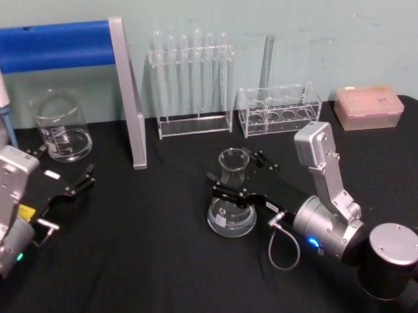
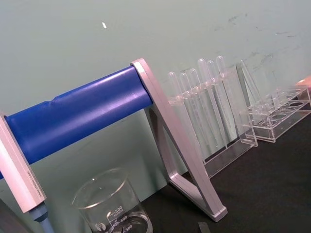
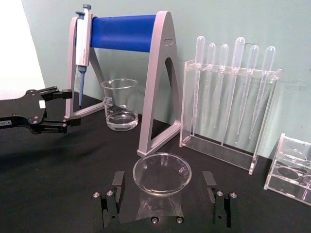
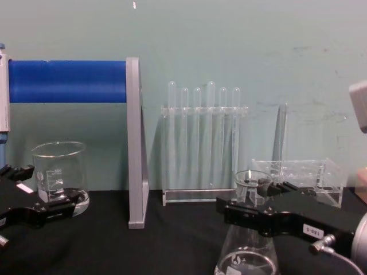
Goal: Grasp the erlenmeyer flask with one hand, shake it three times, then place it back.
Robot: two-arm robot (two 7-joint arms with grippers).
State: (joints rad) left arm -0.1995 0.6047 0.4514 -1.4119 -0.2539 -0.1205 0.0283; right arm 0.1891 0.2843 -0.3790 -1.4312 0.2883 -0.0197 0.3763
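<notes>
Head view: the erlenmeyer flask (image 1: 231, 197) is standing upright on the black table (image 1: 144, 255), in front of the tube racks.
Right gripper (image 1: 236, 175): fingers are sitting apart on either side of the flask neck, not clamping it.
Left gripper (image 1: 71, 176): is resting parked near the beaker (image 1: 61, 125), fingers apart.

The erlenmeyer flask (image 1: 230, 204) stands upright on the table (image 1: 151, 268), near the middle. The right gripper (image 1: 237, 175) reaches in from the near right, with 1 finger on either side of the flask's neck. The left gripper (image 1: 71, 180) sits at the near left, well apart from the flask. Far left stands a beaker (image 1: 61, 125), under the pipette stand (image 1: 89, 71). Right of that stand, along the far edge, come a rack of pipettes (image 1: 193, 85), a low tube rack (image 1: 279, 109), then a tip box (image 1: 368, 106) at the far right.
</notes>
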